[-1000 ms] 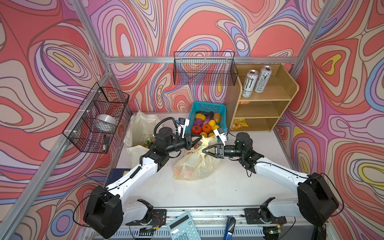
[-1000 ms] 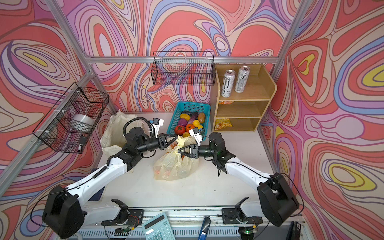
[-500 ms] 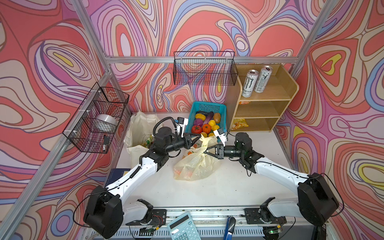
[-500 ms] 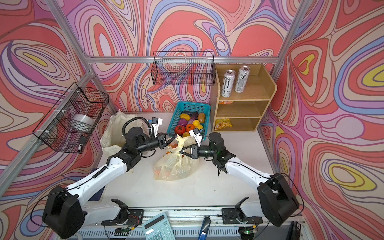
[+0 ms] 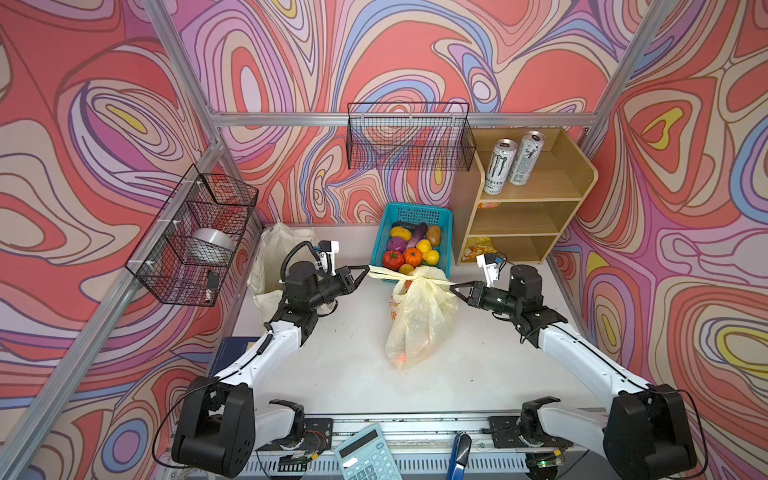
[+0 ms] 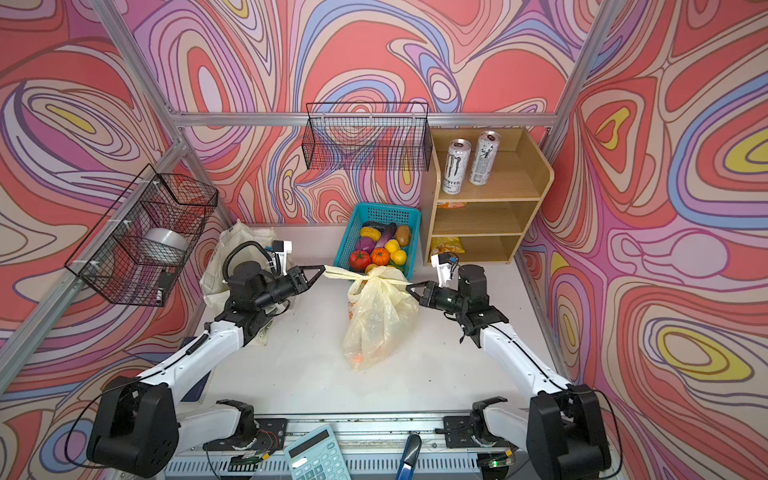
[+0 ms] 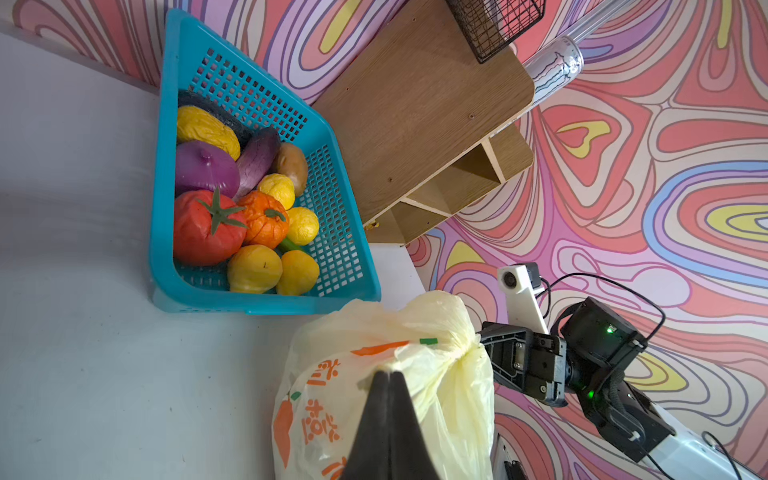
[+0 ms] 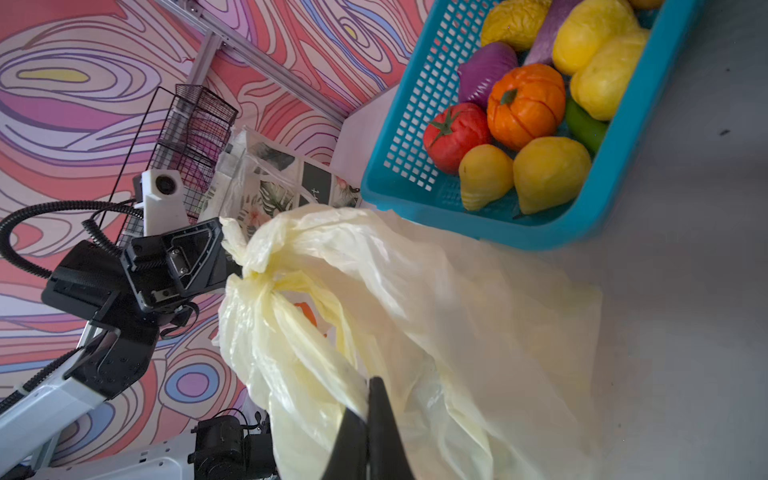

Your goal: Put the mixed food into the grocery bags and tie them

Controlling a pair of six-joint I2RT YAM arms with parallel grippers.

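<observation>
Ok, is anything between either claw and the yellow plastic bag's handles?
Nothing visible. The left claw and the right claw are each shut directly on a handle of the plastic bag, with the handles stretched out to either side of its gathered neck.

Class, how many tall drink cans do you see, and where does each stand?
2. Both stand upright on the wooden shelf unit, on its top shelf: the claw-logo can, and the other can beside it, slightly farther back. None looks hidden.
</observation>
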